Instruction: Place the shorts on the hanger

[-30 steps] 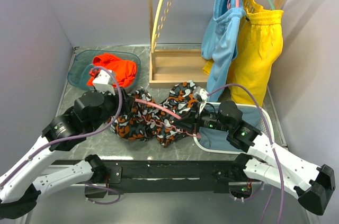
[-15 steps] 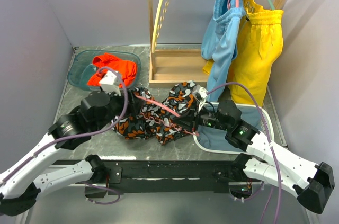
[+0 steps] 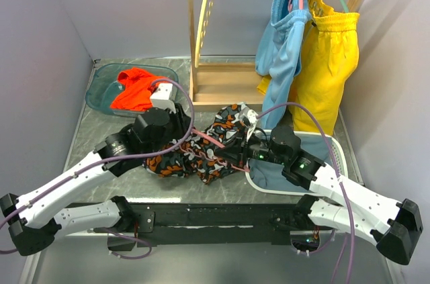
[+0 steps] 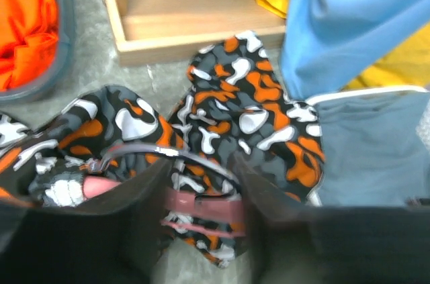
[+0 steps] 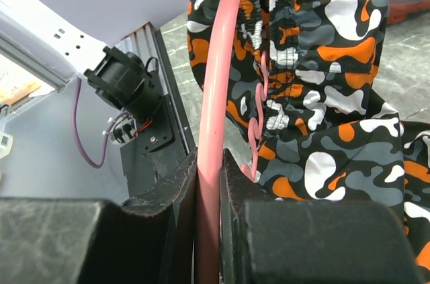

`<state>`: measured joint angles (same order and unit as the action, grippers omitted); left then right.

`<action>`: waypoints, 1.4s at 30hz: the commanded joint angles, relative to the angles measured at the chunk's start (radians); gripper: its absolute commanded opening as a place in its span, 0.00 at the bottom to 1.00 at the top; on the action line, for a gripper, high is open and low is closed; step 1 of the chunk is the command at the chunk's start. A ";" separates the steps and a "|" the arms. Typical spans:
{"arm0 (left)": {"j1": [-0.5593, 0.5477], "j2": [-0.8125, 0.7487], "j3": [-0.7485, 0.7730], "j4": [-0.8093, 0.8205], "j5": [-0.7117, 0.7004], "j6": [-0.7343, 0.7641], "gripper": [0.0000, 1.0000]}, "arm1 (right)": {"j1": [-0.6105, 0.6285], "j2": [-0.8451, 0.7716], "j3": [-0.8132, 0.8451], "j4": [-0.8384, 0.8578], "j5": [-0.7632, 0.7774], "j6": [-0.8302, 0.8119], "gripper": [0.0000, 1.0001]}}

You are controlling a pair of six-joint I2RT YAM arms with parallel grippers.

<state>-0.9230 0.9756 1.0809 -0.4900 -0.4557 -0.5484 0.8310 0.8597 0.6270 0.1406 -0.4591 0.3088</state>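
The camouflage-print shorts (image 3: 201, 153) lie bunched on the table in front of the wooden rack, threaded on the pink hanger (image 3: 205, 137). My right gripper (image 3: 236, 154) is shut on the hanger's pink arm (image 5: 218, 96) at the shorts' right side, with the wavy bar (image 5: 259, 116) lying against the shorts (image 5: 322, 62). My left gripper (image 3: 183, 129) is over the shorts' middle. In the left wrist view its jaws (image 4: 201, 223) stand open on either side of the pink hanger (image 4: 201, 205), just below the metal hook (image 4: 168, 153) and the shorts (image 4: 255, 116).
A teal bin (image 3: 101, 82) with a plain orange-red garment (image 3: 138, 89) stands at the back left. The wooden rack (image 3: 222, 86) carries a yellow hanger (image 3: 207, 9), light-blue shorts (image 3: 285, 49) and yellow shorts (image 3: 332, 56). A white tray (image 3: 339, 156) with blue-grey cloth is under my right arm.
My left arm has swung right and forward, from beside the shorts' left edge to over the hanger at their middle. My right gripper has edged slightly left, still holding the hanger.
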 commanded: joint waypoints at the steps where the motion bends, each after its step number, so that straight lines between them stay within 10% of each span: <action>1: -0.005 -0.008 -0.027 0.077 -0.100 -0.010 0.25 | 0.031 -0.001 0.083 0.080 0.034 -0.025 0.00; 3: -0.005 -0.017 -0.041 0.087 -0.124 -0.002 0.01 | 0.049 0.009 0.099 0.057 0.063 -0.039 0.00; 5: -0.005 -0.031 -0.042 0.077 -0.144 0.001 0.01 | 0.059 0.018 0.117 0.025 0.095 -0.043 0.00; 9: -0.005 -0.084 -0.070 0.087 -0.191 0.013 0.01 | 0.068 -0.005 0.155 -0.059 0.239 -0.016 0.45; 14: -0.004 -0.095 -0.047 0.013 -0.334 -0.068 0.01 | 0.069 -0.117 0.198 -0.198 0.470 0.042 0.68; 19: -0.004 -0.035 0.002 -0.013 -0.400 -0.133 0.01 | 0.123 -0.163 0.232 -0.309 0.605 0.021 0.69; 29: 0.058 0.020 0.063 -0.041 -0.428 -0.168 0.01 | 0.608 0.034 0.135 -0.253 1.083 0.049 0.66; 42: 0.099 0.028 0.090 -0.048 -0.333 -0.150 0.01 | 0.645 0.655 0.325 -0.197 1.217 0.176 0.76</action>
<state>-0.8360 1.0115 1.1175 -0.5652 -0.8066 -0.6964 1.4704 1.4158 0.8589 -0.1150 0.6685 0.4263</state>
